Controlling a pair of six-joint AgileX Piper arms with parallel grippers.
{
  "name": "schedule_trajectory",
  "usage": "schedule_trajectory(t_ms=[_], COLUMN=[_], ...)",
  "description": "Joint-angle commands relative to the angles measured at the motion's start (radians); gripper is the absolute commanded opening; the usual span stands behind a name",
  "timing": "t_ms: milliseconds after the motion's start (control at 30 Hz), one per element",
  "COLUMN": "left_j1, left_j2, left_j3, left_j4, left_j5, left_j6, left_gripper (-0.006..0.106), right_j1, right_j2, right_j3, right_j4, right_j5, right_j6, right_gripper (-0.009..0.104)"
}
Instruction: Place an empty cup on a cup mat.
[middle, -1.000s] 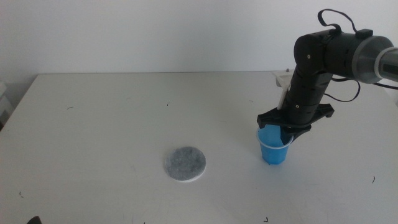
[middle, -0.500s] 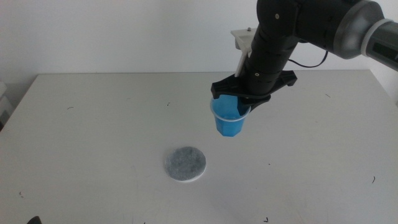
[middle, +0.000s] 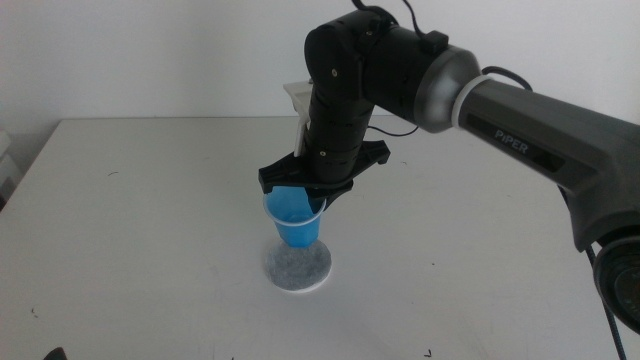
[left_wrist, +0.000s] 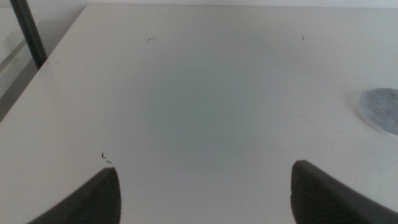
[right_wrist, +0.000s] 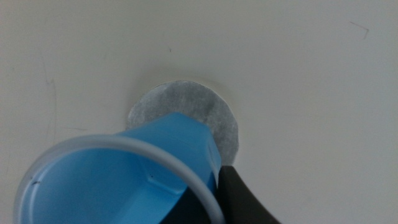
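My right gripper (middle: 305, 197) is clamped on the rim of the small bright blue tapered cup (middle: 295, 222), holding it at centre frame right over the flat round speckled grey mat (middle: 297, 266). My left gripper (left_wrist: 205, 193) waits spread wide, holding nothing, above the white table (middle: 150, 220).

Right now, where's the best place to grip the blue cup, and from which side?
By the rim, from above: the cup is upright, open-topped and tapers downward. The right gripper already pinches its rim wall over the cup mat. The left gripper waits, open.
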Motion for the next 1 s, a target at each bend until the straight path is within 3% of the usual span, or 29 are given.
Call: schedule_trajectory(t_ms=[0,800,833,967], left_j1=[0.001,0.001,0.001,0.001], left_j2=[-0.004,-0.004,-0.004,-0.004], left_j3=[-0.006,-0.006,-0.006,-0.006], left_j4=[0.0,0.0,0.0,0.0], left_j5=[-0.067,-0.067,-0.067,-0.067], left_j6=[-0.011,-0.011,-0.011,-0.011], left_gripper=[0.105,0.105,0.105,0.105], right_j1=[0.01,0.02,0.02,0.02], right_j2=[-0.037,0.057,0.057,0.057], right_j3=[-0.043,-0.042,-0.042,-0.042], right_j4=[-0.014,-0.014,-0.014,-0.014], right_j5=[-0.01,0.017,0.013,0.011], right_j6=[0.002,-0.023,-0.02,-0.02], right_gripper=[-0.001,0.0,0.008,0.024])
